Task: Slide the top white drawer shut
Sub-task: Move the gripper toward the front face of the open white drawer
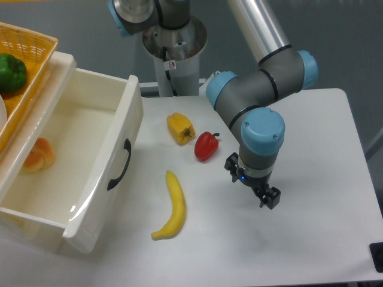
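Note:
The top white drawer is pulled far out to the right, its glossy cream box open from above, with a black curved handle on its front panel. Inside it at the left lies an orange roll-like item. My gripper hangs over the table well to the right of the drawer front, apart from it, pointing down. Its black fingers are seen from above and the gap between them is not readable. Nothing shows between them.
A yellow banana, a red bell pepper and a yellow bell pepper lie between the drawer front and my gripper. A wicker basket with a green pepper sits on the cabinet top. The arm's base stands at the back.

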